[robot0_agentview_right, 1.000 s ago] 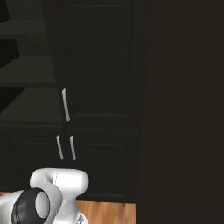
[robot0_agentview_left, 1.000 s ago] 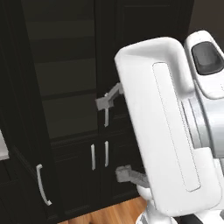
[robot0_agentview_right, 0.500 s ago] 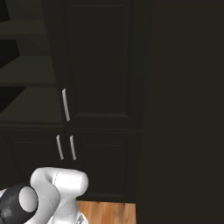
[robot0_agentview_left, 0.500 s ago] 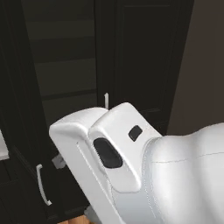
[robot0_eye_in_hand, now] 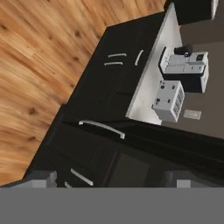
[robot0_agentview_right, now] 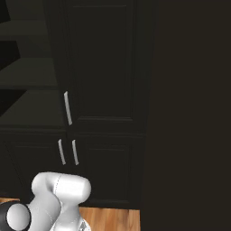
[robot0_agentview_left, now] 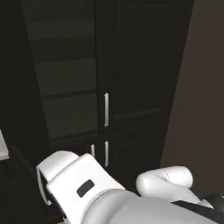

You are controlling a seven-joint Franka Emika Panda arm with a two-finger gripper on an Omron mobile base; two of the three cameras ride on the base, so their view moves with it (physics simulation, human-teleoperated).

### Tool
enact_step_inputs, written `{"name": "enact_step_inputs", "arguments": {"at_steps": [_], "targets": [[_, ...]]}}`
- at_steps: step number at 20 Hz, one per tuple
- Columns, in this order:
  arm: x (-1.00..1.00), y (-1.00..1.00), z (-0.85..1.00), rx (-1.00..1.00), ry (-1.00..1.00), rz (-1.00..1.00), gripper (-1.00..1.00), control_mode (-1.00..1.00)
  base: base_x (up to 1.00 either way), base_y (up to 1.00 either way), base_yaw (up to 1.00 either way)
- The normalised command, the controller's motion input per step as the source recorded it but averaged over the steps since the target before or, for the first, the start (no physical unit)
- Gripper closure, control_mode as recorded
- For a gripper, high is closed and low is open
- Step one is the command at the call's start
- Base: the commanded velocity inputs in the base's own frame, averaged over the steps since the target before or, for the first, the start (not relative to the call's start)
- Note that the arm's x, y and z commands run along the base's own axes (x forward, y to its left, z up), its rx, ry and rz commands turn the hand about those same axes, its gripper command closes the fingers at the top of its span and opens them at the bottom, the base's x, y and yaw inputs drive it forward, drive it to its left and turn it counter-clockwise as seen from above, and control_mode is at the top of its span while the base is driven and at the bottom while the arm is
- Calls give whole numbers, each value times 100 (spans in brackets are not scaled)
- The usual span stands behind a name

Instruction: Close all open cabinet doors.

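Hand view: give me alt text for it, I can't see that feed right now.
Rolled, looking down past the gripper at black cabinet fronts and wood floor. An open black door with a long silver handle crosses the middle. Beyond it, a grey countertop carries a toaster and a coffee machine.

White arm (robot0_agentview_left: 92, 192) lower and leftward than a second ago.

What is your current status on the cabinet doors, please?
Gripper open, empty. Tall pantry door swung open, shelves exposed; right pantry door shut. Nothing blocking.
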Motion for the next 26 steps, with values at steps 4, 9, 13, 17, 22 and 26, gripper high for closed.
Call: {"name": "enact_step_inputs", "arguments": {"at_steps": [4, 9, 13, 17, 22, 26], "targets": [[48, 0, -39, -1, 0, -17, -100, -100, 0, 0, 0], [32, 0, -8, 0, 0, -6, -100, -100, 0, 0, 0], [8, 0, 0, 0, 0, 0, -100, -100, 0, 0, 0], [8, 0, -2, 0, 0, 0, -100, -100, 0, 0, 0], [9, 0, -10, 0, 0, -1, -100, -100, 0, 0, 0], [10, 0, -10, 0, 0, -3, -100, -100, 0, 0, 0]]}}
